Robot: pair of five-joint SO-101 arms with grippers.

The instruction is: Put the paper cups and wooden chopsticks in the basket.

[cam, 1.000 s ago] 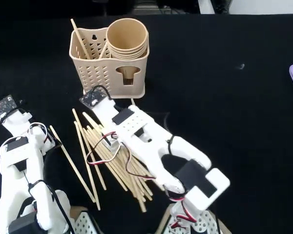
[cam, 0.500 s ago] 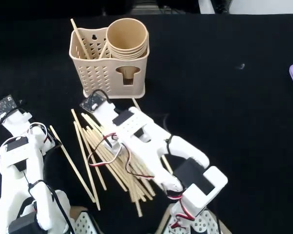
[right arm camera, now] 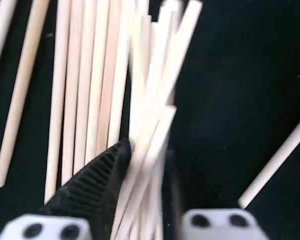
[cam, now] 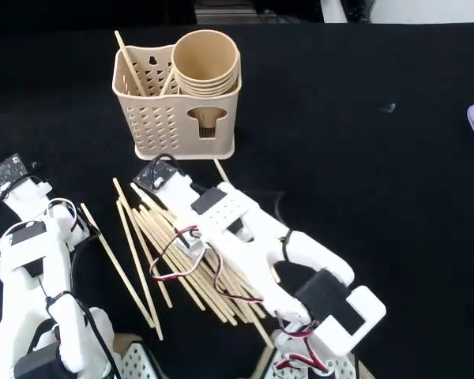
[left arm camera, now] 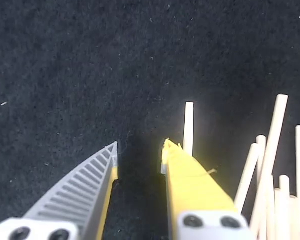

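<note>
Black cloth covers the surface (cam: 379, 197), and the basket (cam: 174, 118) stands at its far side. The paper cups (cam: 207, 59) sit stacked in one compartment and a couple of leaning chopsticks (cam: 129, 59) in the other, so I judge the cups done and the sticks the job in hand. Most of the wooden chopsticks (cam: 154, 237) lie fanned on the cloth just in front of the basket, partly under my right arm. My right hand (right arm camera: 147, 150) is drawn in narrow on a few of them, one jaw on either side, with loose sticks just beside the grip. I cannot tell how far along their length I have them. My left hand (left arm camera: 140, 145) hovers low over bare cloth, slightly parted and holding nothing, with one stick end just beside its yellow finger (left arm camera: 190, 180). To do this well I'd lift slowly, so the neighbouring sticks slide off rather than drag. I'd tip the bundle toward upright before reaching the basket and aim for the compartment beside the cups. An off-centre grip could let the sticks pivot and catch the rim.
</note>
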